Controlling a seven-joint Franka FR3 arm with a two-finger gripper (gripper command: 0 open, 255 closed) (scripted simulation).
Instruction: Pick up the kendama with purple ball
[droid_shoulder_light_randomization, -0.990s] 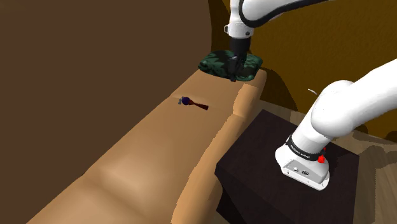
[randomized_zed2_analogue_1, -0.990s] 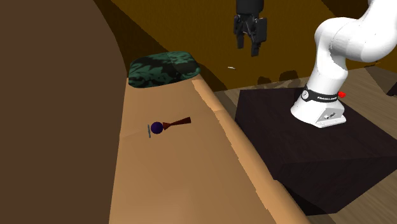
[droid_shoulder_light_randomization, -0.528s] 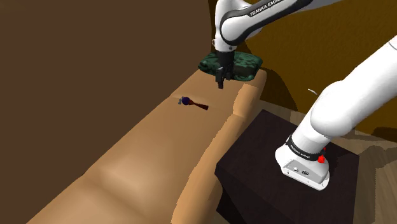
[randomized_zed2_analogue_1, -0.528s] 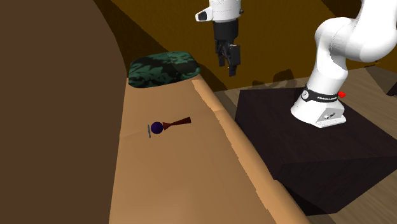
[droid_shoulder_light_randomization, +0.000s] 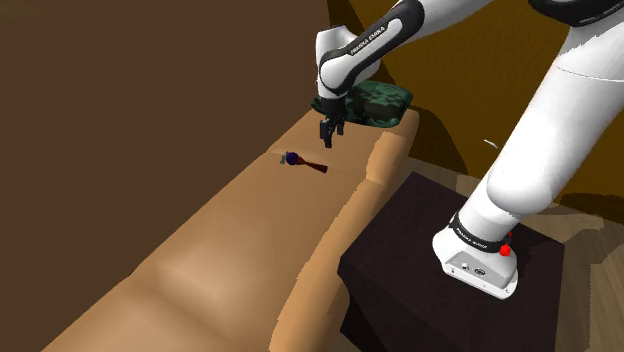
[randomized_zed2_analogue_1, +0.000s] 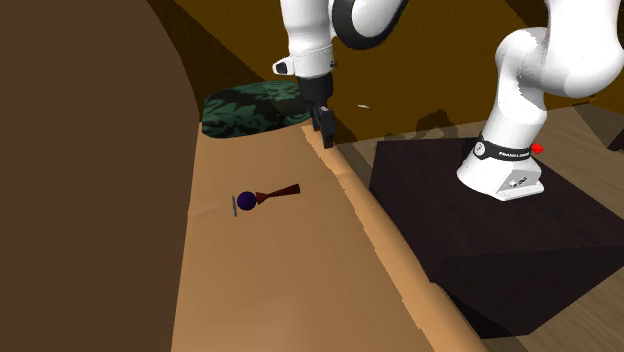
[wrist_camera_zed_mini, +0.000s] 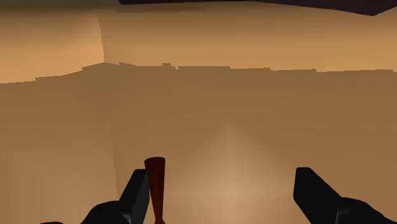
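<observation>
Shoulder view: the gripper (droid_shoulder_light_randomization: 328, 133) hangs just in front of the green patterned cushion (droid_shoulder_light_randomization: 380, 98). The kendama (droid_shoulder_light_randomization: 303, 163) lies flat on the tan sofa seat (droid_shoulder_light_randomization: 230, 240), farther from the cushion and apart from the claw.

Second exterior view: its long axis runs roughly alongside the cushion's near edge, with the red handle (randomized_zed2_analogue_1: 283, 191) nearer the claw than the purple ball (randomized_zed2_analogue_1: 246, 200).

Wrist view: the fingers (wrist_camera_zed_mini: 141, 181) stand apart, empty, and the handle's flared tip shows beside one of them. The coming move likely leads away from the cushion.

Purple-and-dark-red kendama (randomized_zed2_analogue_1: 265, 196), tan sofa (droid_shoulder_light_randomization: 220, 250), dark green mottled-pattern cushion (randomized_zed2_analogue_1: 245, 108)
</observation>
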